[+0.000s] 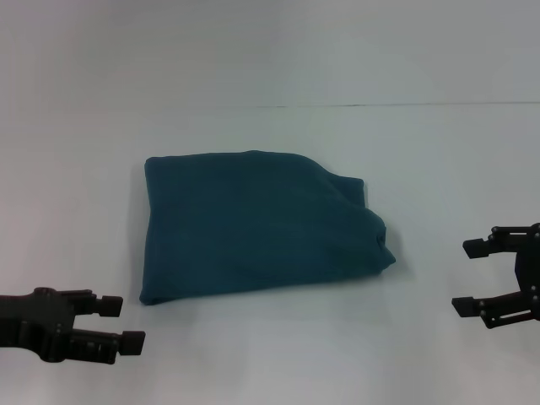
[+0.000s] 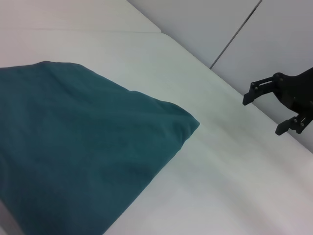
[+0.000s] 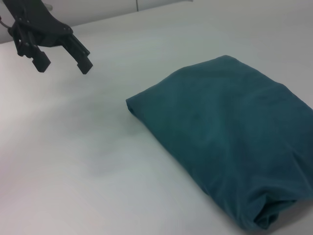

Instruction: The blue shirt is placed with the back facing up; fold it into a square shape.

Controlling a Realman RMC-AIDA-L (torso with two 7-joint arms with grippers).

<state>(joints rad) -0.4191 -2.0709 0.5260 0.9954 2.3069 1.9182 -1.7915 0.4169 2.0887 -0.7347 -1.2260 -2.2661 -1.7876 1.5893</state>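
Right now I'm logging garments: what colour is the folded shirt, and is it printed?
Plain dark teal-blue shirt, no print; head view shows it best.

A plain white table [image 1: 270, 354] fills the head view, its surface smooth and matte. Along its far edge a thin dark seam [image 1: 363, 105] runs partway across, and beyond that edge rises a pale wall [image 1: 270, 51]. In the left wrist view the wall shows a dark panel joint [image 2: 234, 34].

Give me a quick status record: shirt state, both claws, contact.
shirt: blue shirt folded into a rough rectangle, flat on the white table
bulky edge: bunched on the robot's right side
left claw: open, empty, near the shirt's near-left corner
right claw: open, empty, right of the shirt
contact: neither claw touches the shirt
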